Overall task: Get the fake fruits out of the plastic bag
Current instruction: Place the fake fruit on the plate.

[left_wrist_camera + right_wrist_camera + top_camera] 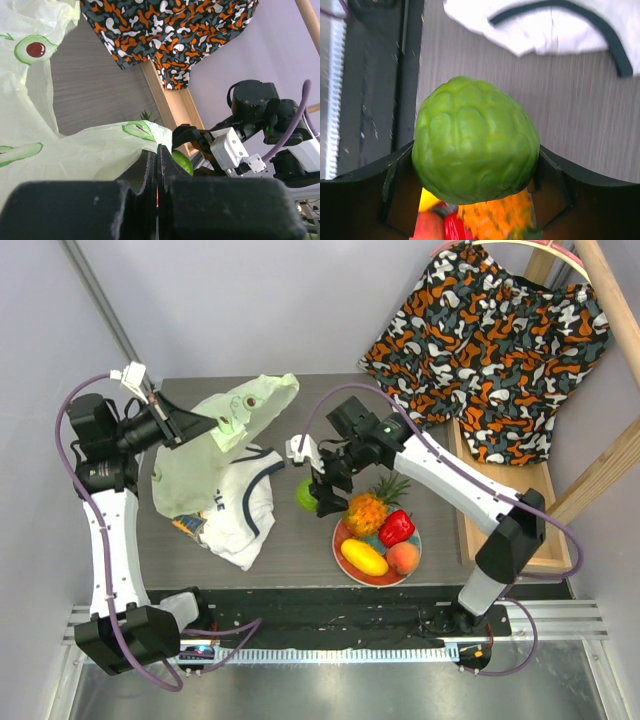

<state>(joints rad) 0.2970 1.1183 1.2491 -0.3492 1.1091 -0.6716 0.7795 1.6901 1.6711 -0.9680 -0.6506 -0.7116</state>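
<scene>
Two closed grips for you: left gripper pinching the bag, right gripper clamped on the green fruit.

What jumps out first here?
The right gripper clamps a bumpy green fruit just left of the plate, which already carries four fruits. The left gripper pinches the bag up over the T-shirt at back left. A loud orange camo cloth hangs at back right.
</scene>
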